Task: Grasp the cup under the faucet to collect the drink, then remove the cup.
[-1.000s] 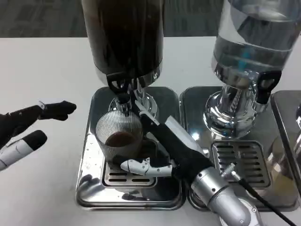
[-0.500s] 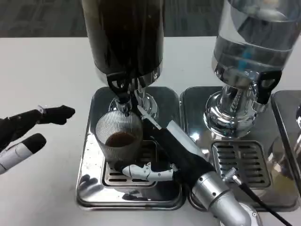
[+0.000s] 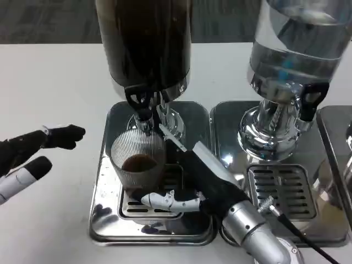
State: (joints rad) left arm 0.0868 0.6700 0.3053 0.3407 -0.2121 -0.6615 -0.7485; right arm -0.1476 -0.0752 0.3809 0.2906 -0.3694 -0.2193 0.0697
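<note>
A ribbed clear cup (image 3: 138,160) with brown drink in its bottom stands on the steel drip tray (image 3: 104,190), right under the black faucet (image 3: 142,107) of the dark drink dispenser (image 3: 146,41). My right hand (image 3: 198,179) stands open at the cup's right side, one white finger curling across its front base and another reaching up behind it. My left hand (image 3: 27,157) hovers over the white table to the left of the tray, fingers apart and holding nothing.
A second dispenser (image 3: 294,49) with clear water stands to the right on its own steel tray (image 3: 280,190). Another tray edge (image 3: 338,143) shows at the far right. White table (image 3: 49,82) stretches to the left and behind.
My right hand has barely moved. The cup has stayed in place. My left hand has drifted slightly down and left.
</note>
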